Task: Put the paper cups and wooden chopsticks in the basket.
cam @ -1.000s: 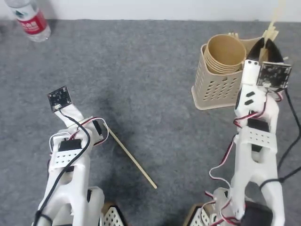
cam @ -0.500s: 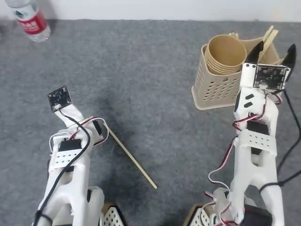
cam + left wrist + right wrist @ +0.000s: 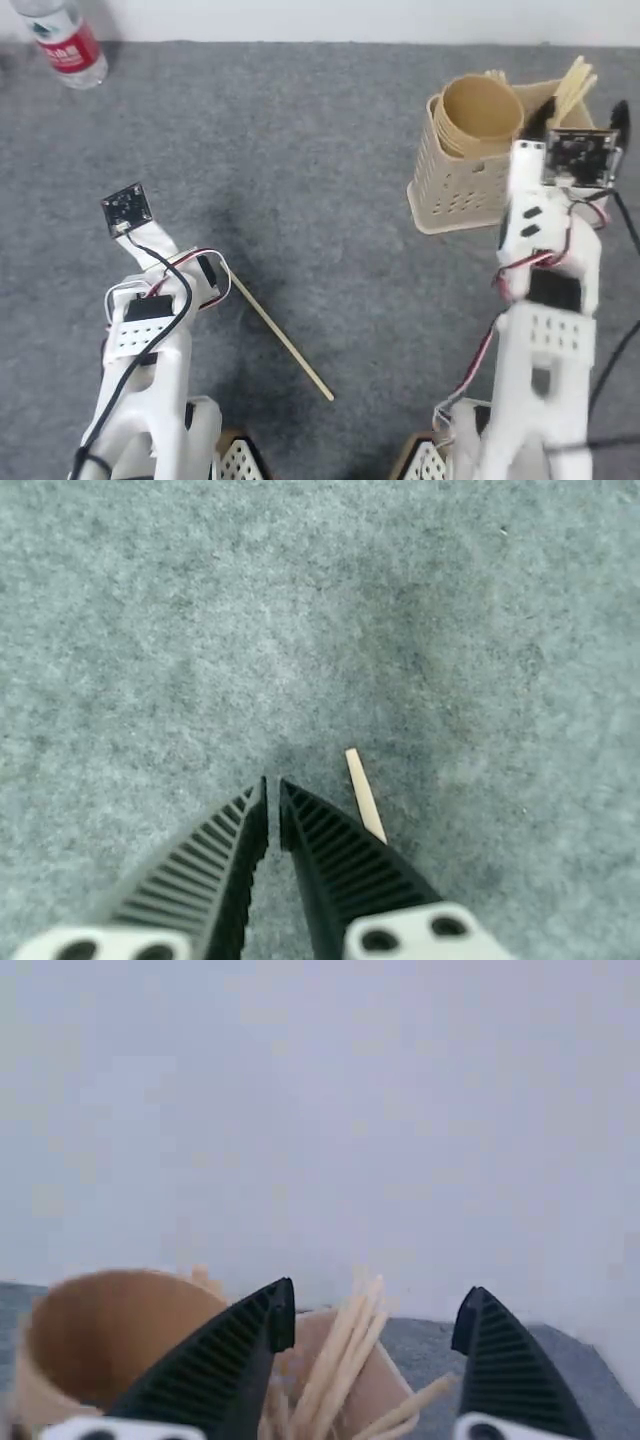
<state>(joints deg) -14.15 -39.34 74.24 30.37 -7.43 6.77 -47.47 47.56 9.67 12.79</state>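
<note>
A beige slotted basket [image 3: 455, 195] stands at the back right with a stack of paper cups [image 3: 482, 110] in its left half and several wooden chopsticks [image 3: 572, 85] leaning in its right half. My right gripper [image 3: 580, 112] hangs open just over the basket's near right side, nothing between its fingers. The right wrist view has the cups [image 3: 110, 1330] and chopsticks [image 3: 345, 1345] just beyond the open gripper [image 3: 377, 1305]. One chopstick [image 3: 275, 330] lies on the carpet by the left arm. My left gripper [image 3: 272, 783] is shut and empty, pointing down, with that chopstick's end [image 3: 365, 795] beside its tip.
A plastic water bottle [image 3: 62, 40] stands at the back left corner. Grey carpet [image 3: 320, 150] covers the table between the arms and the basket. A white wall runs along the back edge.
My right gripper was shut on chopsticks above the basket; it has opened, and they now rest inside. The arm then drew back slightly. The left arm has not moved.
</note>
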